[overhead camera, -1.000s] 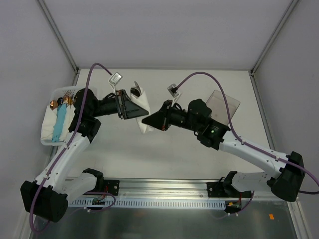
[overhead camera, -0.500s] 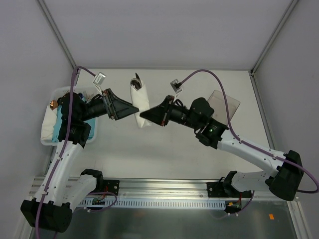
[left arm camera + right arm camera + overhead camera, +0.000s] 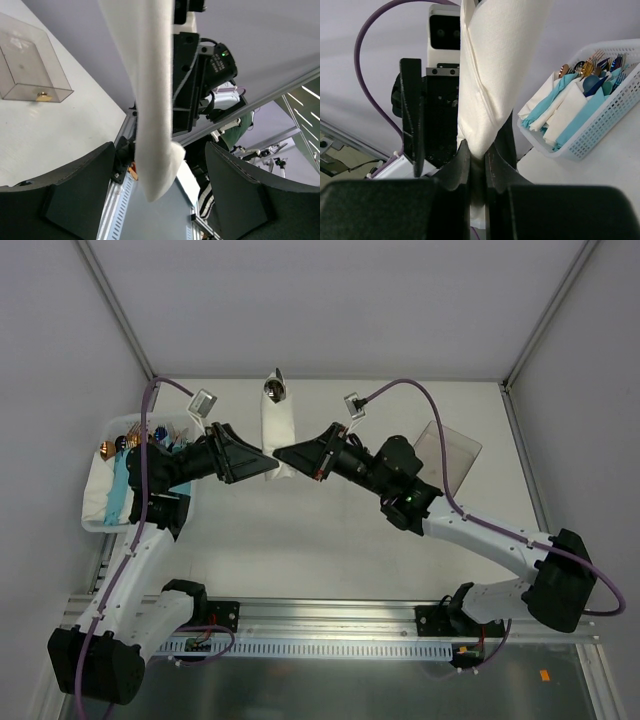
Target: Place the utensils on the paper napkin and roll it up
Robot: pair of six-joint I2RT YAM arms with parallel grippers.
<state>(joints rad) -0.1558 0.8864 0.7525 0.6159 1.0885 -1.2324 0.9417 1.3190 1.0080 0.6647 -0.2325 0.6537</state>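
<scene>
Right wrist: paper napkin point(image 3: 490, 75) between fingers point(image 3: 456, 170)

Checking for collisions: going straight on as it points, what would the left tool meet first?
Probably the rolled white paper napkin, ahead of the open left tool and pinched by the right tool; depth unclear.

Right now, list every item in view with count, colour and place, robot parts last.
rolled white paper napkin: one, white, mid-table between the grippers
silvery metal utensil end: one, silver, poking from the roll's far end
white plastic mesh basket: one, white, table's left side
rolled napkin bundles: several, light-blue and white, in the basket
spare cutlery: several, coppery and blue, in the basket
clear plastic box: one, transparent, table's right side
white table: one
left gripper: black, open, flanking the roll
right gripper: black, shut on the roll
</scene>
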